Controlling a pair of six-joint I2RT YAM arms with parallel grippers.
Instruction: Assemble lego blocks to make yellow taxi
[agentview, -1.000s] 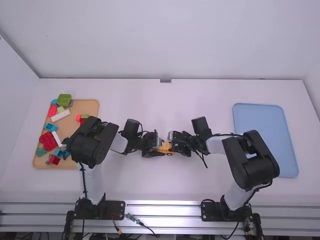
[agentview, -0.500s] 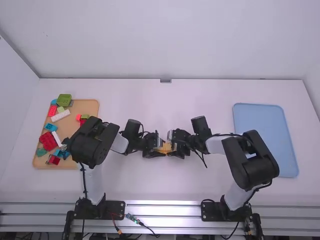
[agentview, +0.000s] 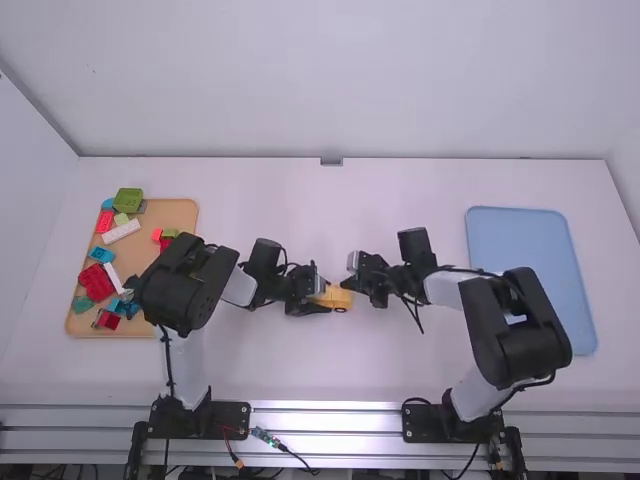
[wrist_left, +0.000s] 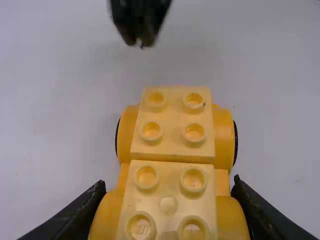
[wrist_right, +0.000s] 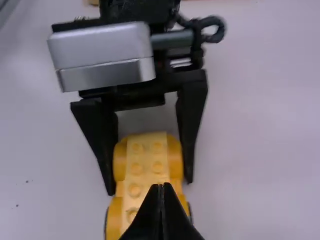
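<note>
Near the table's middle, my left gripper (agentview: 312, 292) is shut on the yellow car (agentview: 340, 298). My right gripper (agentview: 350, 279) stands just right of and slightly beyond the car, apart from it. In the left wrist view, the fingers of the left gripper (wrist_left: 169, 192) clasp both sides of the yellow car (wrist_left: 172, 122), whose light yellow studded blocks face up between orange-yellow wheel parts. Seen from the right wrist, the right gripper (wrist_right: 161, 186) has its fingertips together with nothing between them, and the yellow car (wrist_right: 146, 156) lies beyond, between the left gripper's fingers.
An orange-brown tray (agentview: 180, 212) with several red, green, blue and white blocks stands at the left, partly under the left arm. A light blue tray (agentview: 515, 250) lies at the right, partly behind the right arm.
My right gripper has drawn back from the car, to the right and upward, uncovering the car's right end. The left gripper and the car have stayed in place.
</note>
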